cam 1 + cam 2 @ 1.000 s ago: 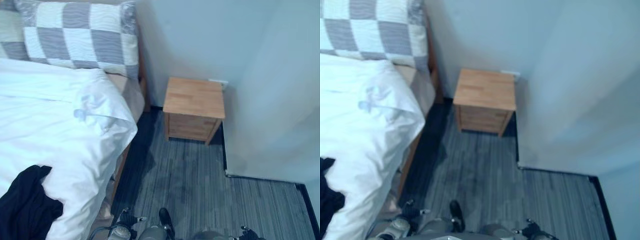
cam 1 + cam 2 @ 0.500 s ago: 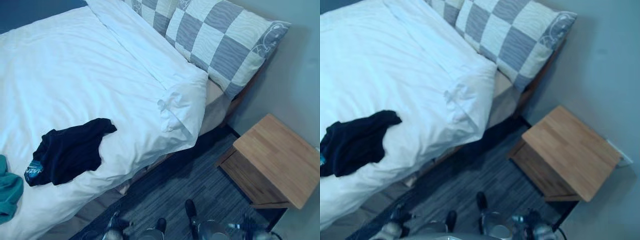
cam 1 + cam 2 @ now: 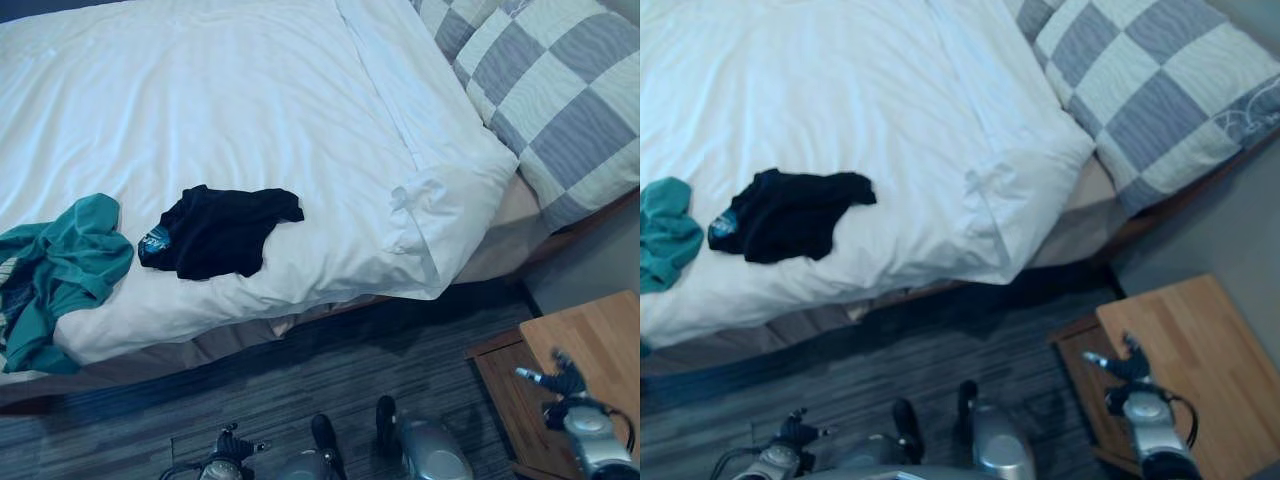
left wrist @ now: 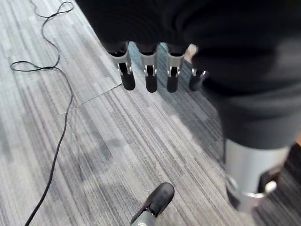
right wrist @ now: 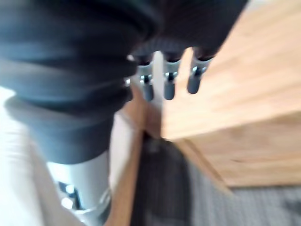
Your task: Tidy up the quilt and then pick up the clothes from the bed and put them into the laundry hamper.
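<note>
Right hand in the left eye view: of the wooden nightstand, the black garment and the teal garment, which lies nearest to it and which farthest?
From the right hand:
1. Nightstand, directly beside the hand, at the right edge.
2. Black garment, on the quilt near the bed's front edge, about mid-bed.
3. Teal garment, farthest, at the bed's left end, hanging partly over the edge.

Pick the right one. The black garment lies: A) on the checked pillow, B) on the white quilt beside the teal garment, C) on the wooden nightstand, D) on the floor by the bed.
B: the black garment rests on the white quilt, apart from the teal garment at its side.
</note>
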Motion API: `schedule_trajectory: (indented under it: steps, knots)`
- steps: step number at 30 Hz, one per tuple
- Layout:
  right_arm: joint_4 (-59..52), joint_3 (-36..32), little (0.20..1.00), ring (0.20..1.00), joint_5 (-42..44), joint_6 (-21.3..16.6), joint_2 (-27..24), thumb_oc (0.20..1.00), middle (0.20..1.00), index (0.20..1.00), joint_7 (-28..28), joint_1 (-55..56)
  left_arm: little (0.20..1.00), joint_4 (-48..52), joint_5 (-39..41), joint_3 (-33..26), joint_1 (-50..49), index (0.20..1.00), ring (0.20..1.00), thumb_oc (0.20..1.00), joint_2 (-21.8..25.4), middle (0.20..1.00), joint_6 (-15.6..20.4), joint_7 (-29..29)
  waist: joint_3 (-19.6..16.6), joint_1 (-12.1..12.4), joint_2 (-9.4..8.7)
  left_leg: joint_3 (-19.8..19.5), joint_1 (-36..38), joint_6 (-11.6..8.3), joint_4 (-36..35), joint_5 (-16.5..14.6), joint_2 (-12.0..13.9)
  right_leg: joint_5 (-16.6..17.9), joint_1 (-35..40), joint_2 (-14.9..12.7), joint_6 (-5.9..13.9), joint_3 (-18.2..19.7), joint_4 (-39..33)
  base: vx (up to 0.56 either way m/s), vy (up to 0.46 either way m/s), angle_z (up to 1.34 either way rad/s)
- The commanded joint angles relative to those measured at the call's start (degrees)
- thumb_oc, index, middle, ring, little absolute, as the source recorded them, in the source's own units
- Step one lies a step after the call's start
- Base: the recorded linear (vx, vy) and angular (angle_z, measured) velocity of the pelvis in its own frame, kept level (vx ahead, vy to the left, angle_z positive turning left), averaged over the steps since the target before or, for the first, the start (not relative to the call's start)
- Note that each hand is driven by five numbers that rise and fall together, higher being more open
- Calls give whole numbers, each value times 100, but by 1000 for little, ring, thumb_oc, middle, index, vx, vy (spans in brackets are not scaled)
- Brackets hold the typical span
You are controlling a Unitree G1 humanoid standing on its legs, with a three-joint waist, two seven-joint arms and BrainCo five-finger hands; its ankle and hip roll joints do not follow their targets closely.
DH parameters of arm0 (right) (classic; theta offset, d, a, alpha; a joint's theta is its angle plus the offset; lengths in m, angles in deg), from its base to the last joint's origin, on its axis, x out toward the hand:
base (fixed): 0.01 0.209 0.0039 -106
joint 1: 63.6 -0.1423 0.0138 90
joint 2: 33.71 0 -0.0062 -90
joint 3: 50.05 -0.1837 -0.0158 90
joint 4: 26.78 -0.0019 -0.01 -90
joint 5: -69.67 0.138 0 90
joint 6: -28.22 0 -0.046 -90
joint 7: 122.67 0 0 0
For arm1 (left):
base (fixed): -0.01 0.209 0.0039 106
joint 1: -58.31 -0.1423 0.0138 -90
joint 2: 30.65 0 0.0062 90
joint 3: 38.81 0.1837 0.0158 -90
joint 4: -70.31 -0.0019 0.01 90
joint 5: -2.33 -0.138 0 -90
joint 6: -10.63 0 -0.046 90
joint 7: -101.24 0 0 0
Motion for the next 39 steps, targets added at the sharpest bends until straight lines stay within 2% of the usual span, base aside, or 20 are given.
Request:
schedule_trajectory:
  steps: [1,3,4,6,8,9,13,14,16,17,21,24,25,27,32,36,37,38,39]
  knots:
    - [-346,-387,1000,1000,-878,-249,-741,1000,1000,1000,-707,-446,1000,219,-239,181,131,1000,1000,1000,199,1000,194,85,57,152,-71,-225,71,-293,-54,-348,157,113,812,-336,230,610,-1753,105,-218,28]
    - [-587,-482,1000,1000,-1147,-192,-1119,1000,1000,1000,-758,-557,1000,226,-283,275,236,1000,1000,1000,258,1000,244,12,46,105,-89,-500,119,-392,-55,-491,138,274,861,-615,195,1126,-2771,200,-315,80]
    - [-761,-454,1000,1000,-1371,-173,-1443,1000,1000,1000,-800,-814,1000,219,-320,276,268,1000,1000,1000,373,1000,268,33,24,135,-134,-612,209,-456,-2,-590,156,531,775,-737,273,1512,-3122,193,-260,100]
    - [-910,-445,1000,1000,-1475,-172,-1517,1000,1000,1000,-830,-888,1000,233,-328,297,257,1000,1000,1000,438,1000,291,30,-25,215,-204,-654,212,-466,162,-687,108,557,854,-838,272,1453,-3232,160,-180,59]
    - [-939,-59,1000,1000,-1633,-127,-1840,1000,1000,1000,-734,-1592,1000,210,-286,294,255,1000,1000,1000,437,1000,295,72,-31,345,-226,-701,154,-562,282,-617,157,647,870,-731,336,1387,-3215,146,-295,27]
    - [-918,-28,1000,1000,-1629,-131,-1846,1000,1000,1000,-737,-1628,1000,209,-285,278,256,1000,1000,1000,431,1000,295,72,-32,327,-218,-704,149,-566,278,-614,164,648,866,-724,332,1382,-3215,82,-237,32]
    - [-663,878,1000,1000,-1643,-153,-2172,1000,1000,1000,-734,-2995,1000,322,-170,666,395,1000,1000,1000,324,1000,389,127,118,444,-15,-850,-151,-692,159,-338,362,608,687,-543,243,1209,-3178,-13,-171,23]
    - [-304,1397,1000,1000,-1561,-143,-2319,1000,1000,1000,-754,-3803,1000,402,-125,892,505,1000,1000,1000,271,1000,435,162,223,453,105,-913,-294,-739,55,-195,419,565,516,-467,184,1120,-3103,-32,-109,5]
    - [-84,1726,1000,1000,-1525,-157,-2373,1000,1000,1000,-774,-4278,1000,429,-87,945,564,1000,1000,1000,233,1000,463,189,277,436,177,-925,-365,-763,-8,-124,450,545,387,-431,166,1079,-3024,-37,-80,11]
    - [338,2244,1000,1000,-1446,-145,-2333,1000,1000,1000,-738,-5015,1000,482,31,1105,683,1000,1000,1000,170,1000,494,248,381,502,268,-967,-556,-795,-49,-25,494,518,158,-386,145,1040,-2907,-40,-76,17]
    - [853,2937,1000,1000,-1364,-156,-2168,1000,1000,1000,-632,-5856,1000,521,92,1256,833,1000,1000,1000,79,1000,523,310,490,519,398,-1009,-783,-816,-83,79,532,461,-125,-340,104,997,-2735,-34,-44,12]
    - [978,3405,1000,1000,-1513,-169,-1768,1000,1000,1000,-544,-6185,1000,532,-156,1553,892,1000,1000,1000,-63,1000,501,385,580,545,492,-1032,-883,-830,-86,114,570,396,-279,-286,86,930,-2579,-6,-6,2]
    - [1006,3521,595,595,-1599,-175,-1598,595,595,595,-465,-6160,1000,479,-154,1535,806,1000,1000,1000,-149,1000,487,375,578,564,504,-1037,-880,-836,-86,118,585,385,-278,-271,79,902,-2551,0,0,0]
    - [1039,3566,200,200,-1644,-181,-1525,200,200,200,-408,-6116,1000,443,-68,1460,786,1000,1000,1000,-173,1000,476,359,570,581,503,-1043,-871,-833,-86,120,586,376,-265,-266,69,876,-2540,4,0,2]
    - [1322,3499,200,200,-1635,-195,-1548,200,200,200,-197,-5710,1000,350,-7,1337,696,1000,1000,1000,-199,1000,471,353,513,583,487,-1116,-712,-830,-86,90,567,340,-81,-284,70,811,-2533,12,25,14]
    - [1326,2614,200,200,-1192,-197,-1780,200,200,200,-238,-4664,1000,354,-221,1351,678,1000,1000,1000,-165,1000,438,320,401,507,415,-1149,-542,-828,-86,29,542,341,187,-335,76,765,-2605,22,38,16]
    - [1272,2002,689,689,-1007,-199,-1812,689,689,689,-422,-4059,1000,356,-421,1388,679,1000,1000,1000,-128,1000,412,309,344,430,386,-1150,-484,-821,-86,-10,527,363,298,-359,79,754,-2680,18,61,11]
    - [1219,1667,1000,1000,-937,-186,-1842,1000,1000,1000,-527,-3757,1000,352,-473,1381,669,1000,1000,1000,-116,1000,388,300,312,390,369,-1148,-460,-821,-86,-29,520,386,357,-372,84,753,-2733,16,56,10]
    - [1190,1241,1000,1000,-796,-185,-1866,1000,1000,1000,-661,-3398,1000,317,-520,1348,666,1000,1000,1000,-96,1000,368,288,275,339,353,-1146,-438,-818,-86,-48,513,415,423,-388,90,742,-2799,11,43,15]
